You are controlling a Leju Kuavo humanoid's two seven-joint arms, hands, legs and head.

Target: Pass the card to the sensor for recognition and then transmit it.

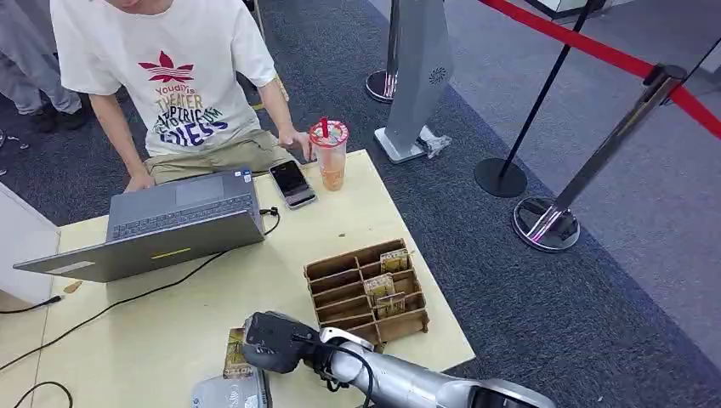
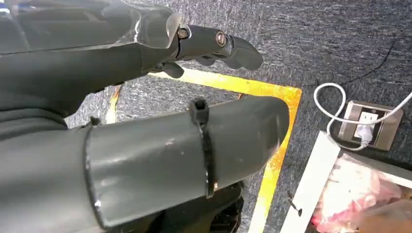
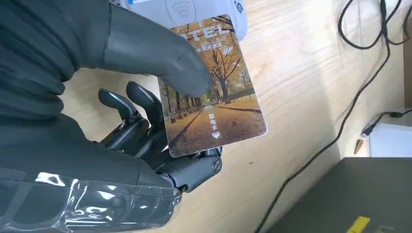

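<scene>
Autumn-printed plastic hotel card (image 3: 214,87): pinched between thumb and fingers of right hand (image 3: 160,126), held just above the white-grey card sensor (image 3: 189,9) on the pale wooden table (image 3: 301,73). Judged light, stiff, slick; grip by edges. Left hand (image 2: 214,43) empty, fingers loosely extended.

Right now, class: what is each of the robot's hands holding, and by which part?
The right hand pinches the card by one long edge, thumb on its picture face, fingers behind. The left hand holds nothing.
</scene>
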